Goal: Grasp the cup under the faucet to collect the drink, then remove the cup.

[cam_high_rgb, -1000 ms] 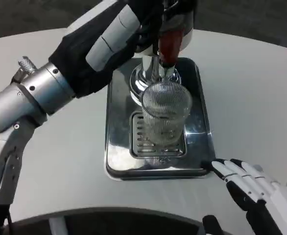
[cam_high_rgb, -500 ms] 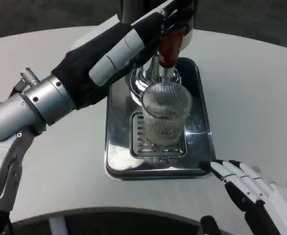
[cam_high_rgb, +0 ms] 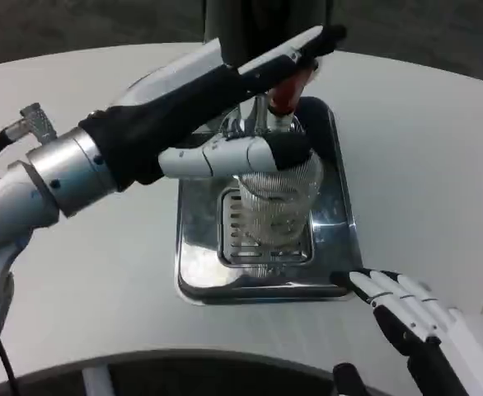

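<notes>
A white round table spreads before me, its near edge curving over dark floor. Nearest, at the lower right, my right robot hand is held above the table with its fingers stretched out and apart, grasping nothing; its fingertips appear just beside the front right corner of the metal drip tray.

That tray is a shiny rectangle running away from me, with a slotted grate set in its middle. The cup, a clear ribbed glass, stands upright on the grate, long axis vertical and mouth pointing up toward the faucet.

My left forearm reaches in from the left, dark sleeve over silver. My left robot hand spreads over the top of the cup: one white and black finger passes above the cup's far rim without touching it, while the others extend past the red tap handle farther back. That hand does not yet grip the cup.
</notes>
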`<action>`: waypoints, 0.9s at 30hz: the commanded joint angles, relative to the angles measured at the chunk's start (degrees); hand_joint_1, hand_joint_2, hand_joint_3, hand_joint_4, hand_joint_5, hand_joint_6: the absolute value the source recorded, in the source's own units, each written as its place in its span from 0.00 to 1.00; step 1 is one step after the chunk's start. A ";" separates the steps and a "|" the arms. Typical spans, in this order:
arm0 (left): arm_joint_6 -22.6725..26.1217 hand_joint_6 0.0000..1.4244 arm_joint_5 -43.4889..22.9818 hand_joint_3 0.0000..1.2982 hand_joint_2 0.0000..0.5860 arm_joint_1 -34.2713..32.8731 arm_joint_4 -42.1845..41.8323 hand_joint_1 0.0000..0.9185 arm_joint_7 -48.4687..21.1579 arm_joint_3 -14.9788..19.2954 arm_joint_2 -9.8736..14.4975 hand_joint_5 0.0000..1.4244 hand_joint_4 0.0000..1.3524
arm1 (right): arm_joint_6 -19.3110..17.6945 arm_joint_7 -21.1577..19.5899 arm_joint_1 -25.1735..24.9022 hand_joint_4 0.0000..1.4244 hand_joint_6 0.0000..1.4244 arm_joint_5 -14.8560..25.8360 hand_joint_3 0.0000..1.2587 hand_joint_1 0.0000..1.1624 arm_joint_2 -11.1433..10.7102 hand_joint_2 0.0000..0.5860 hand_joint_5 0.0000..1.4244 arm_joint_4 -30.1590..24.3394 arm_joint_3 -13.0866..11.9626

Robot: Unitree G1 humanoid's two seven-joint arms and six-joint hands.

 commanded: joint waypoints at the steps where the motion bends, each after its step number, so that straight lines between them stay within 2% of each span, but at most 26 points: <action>1: -5.39 0.01 2.59 0.00 0.13 1.44 -0.68 0.00 -1.59 -1.19 2.93 0.05 0.00 | -0.57 -0.67 0.83 0.08 0.10 0.31 0.13 0.45 -0.12 0.88 0.07 -0.15 -0.24; 8: -11.98 0.01 6.09 0.00 0.13 1.90 -1.24 0.00 -0.28 -1.14 6.02 0.05 0.00 | -0.66 -0.85 1.05 0.09 0.10 0.68 0.13 0.45 -0.28 0.88 0.08 0.01 -0.48; 15: -15.08 0.01 8.09 0.00 0.14 1.96 -1.42 0.00 1.44 -0.71 7.57 0.04 0.00 | -0.26 -1.26 0.60 0.09 0.10 1.13 0.13 0.46 0.25 0.87 0.08 1.13 0.00; 18: -15.72 0.01 8.42 0.00 0.14 1.97 -1.25 0.00 1.82 -0.52 8.08 0.04 0.00 | -1.21 -2.97 -0.58 0.09 0.11 0.38 0.13 0.45 -0.07 0.77 0.08 2.67 -0.36; 21: -16.19 0.00 8.57 0.00 0.14 2.07 -1.32 0.00 2.09 -0.41 8.40 0.04 0.00 | -0.10 -3.34 -2.13 0.08 0.12 1.01 0.12 0.45 0.12 0.72 0.08 4.49 -0.87; 23: -16.35 0.00 8.62 0.00 0.14 2.26 -1.65 0.00 2.25 -0.32 8.61 0.04 0.00 | 0.84 -3.42 -3.94 0.08 0.12 1.20 0.10 0.44 0.43 0.63 0.07 6.05 -1.13; 27: -16.27 0.00 8.54 0.00 0.14 2.49 -2.08 0.00 2.67 -0.40 8.94 0.04 0.00 | 2.25 -3.92 -8.63 0.06 0.10 0.01 0.07 0.43 0.69 0.57 0.06 9.11 -0.88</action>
